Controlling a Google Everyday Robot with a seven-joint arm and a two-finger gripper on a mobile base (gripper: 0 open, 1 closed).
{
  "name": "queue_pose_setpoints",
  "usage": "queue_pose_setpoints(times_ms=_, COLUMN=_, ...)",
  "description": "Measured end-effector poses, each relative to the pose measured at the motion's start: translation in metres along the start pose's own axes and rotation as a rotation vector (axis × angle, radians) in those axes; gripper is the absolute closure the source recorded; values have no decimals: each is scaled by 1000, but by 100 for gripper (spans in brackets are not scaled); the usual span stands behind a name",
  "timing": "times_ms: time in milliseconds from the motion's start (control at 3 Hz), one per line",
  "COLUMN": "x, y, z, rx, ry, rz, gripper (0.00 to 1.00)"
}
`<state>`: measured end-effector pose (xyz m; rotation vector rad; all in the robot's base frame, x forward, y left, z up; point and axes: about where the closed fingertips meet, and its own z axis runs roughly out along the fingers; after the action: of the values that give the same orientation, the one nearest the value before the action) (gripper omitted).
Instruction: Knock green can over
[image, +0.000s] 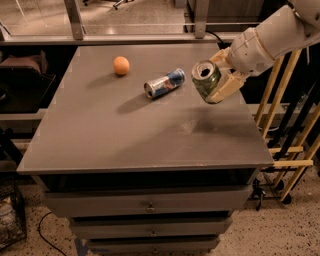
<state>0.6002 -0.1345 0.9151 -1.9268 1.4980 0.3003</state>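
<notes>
The green can (206, 80), with a mottled green label and silver top, is off the table and tilted, its top facing the camera and to the left. My gripper (216, 79) is at the table's right side, above the surface, shut on the green can. One beige finger (229, 85) lies along the can's right side and the other shows behind its top. The white arm (270, 37) reaches in from the upper right.
A blue-and-silver can (164, 83) lies on its side near the middle back of the grey table (125, 135). An orange ball (121, 65) sits at the back left. Wooden rails (285, 135) stand to the right of the table. Drawers are below the top.
</notes>
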Motion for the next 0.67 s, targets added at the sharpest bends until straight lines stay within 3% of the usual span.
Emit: queue_pose_setpoints(times_ms=667, x=-22, y=46, z=13, rx=-171, ry=346, rz=-306, gripper=100)
